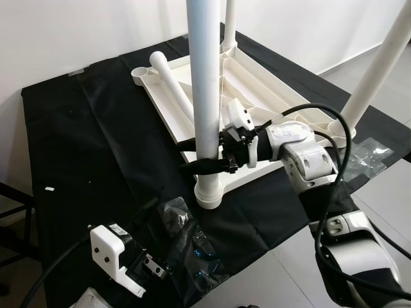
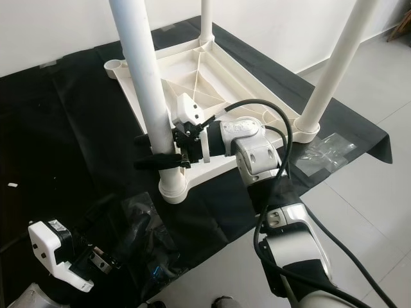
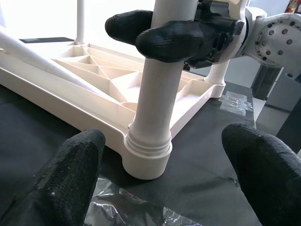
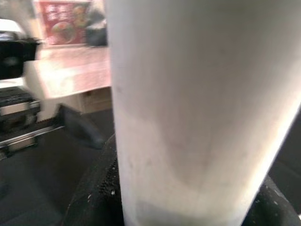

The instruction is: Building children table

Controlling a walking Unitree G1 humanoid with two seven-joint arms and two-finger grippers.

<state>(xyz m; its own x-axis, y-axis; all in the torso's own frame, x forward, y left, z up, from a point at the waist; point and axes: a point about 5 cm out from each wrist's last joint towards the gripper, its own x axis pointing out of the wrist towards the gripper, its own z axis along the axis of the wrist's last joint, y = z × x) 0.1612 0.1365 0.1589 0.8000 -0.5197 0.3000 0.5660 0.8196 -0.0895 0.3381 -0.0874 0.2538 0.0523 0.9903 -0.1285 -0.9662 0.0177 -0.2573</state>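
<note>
The white children's table (image 1: pixel 257 80) lies upside down on a black cloth. Three white legs stand in its corner sockets. My right gripper (image 1: pixel 191 156) is shut on the near leg (image 1: pixel 204 77), a little above its socket (image 1: pixel 209 196); that leg (image 4: pixel 197 108) is close up in the right wrist view. A loose leg (image 1: pixel 172 80) lies across the underside, next to an empty corner socket (image 1: pixel 141 76). My left gripper (image 3: pixel 164 188) is open, low near the cloth's front edge, facing the socket with nothing between its fingers (image 3: pixel 70 174).
Crumpled clear plastic bags (image 1: pixel 186 244) lie on the cloth just before the left gripper. Another clear bag (image 1: pixel 372 154) lies at the right corner. The cloth (image 1: pixel 77 141) covers a table top above a pale tiled floor (image 1: pixel 257 276), with a white wall behind.
</note>
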